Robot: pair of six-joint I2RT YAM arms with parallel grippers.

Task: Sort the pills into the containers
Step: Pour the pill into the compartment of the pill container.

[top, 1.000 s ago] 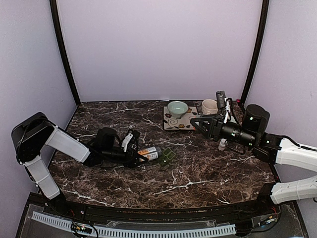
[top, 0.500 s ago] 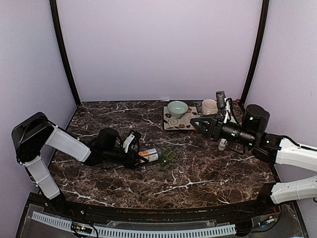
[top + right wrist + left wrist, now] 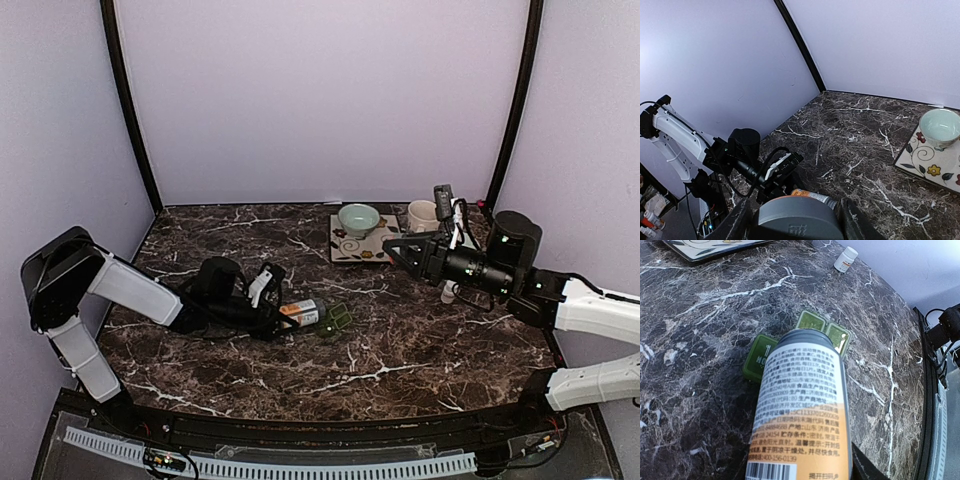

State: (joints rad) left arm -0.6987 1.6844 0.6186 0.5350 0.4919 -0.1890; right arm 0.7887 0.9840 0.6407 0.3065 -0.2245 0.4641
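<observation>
My left gripper is shut on an orange-and-white pill bottle, held lying over with its neck pointing right. In the left wrist view the bottle fills the middle, its far end over the dark-green pill organiser, which lies on the table with its lids open. The organiser also shows in the top view. My right gripper hovers above the table right of centre, shut on a grey round cap. No loose pills are visible.
A flowered plate carrying a pale green bowl sits at the back right, with a cream cup beside it. A small white bottle stands under the right arm, also in the top view.
The left gripper and bottle have stayed in place. The right gripper has not moved, with the cap still in it.
</observation>
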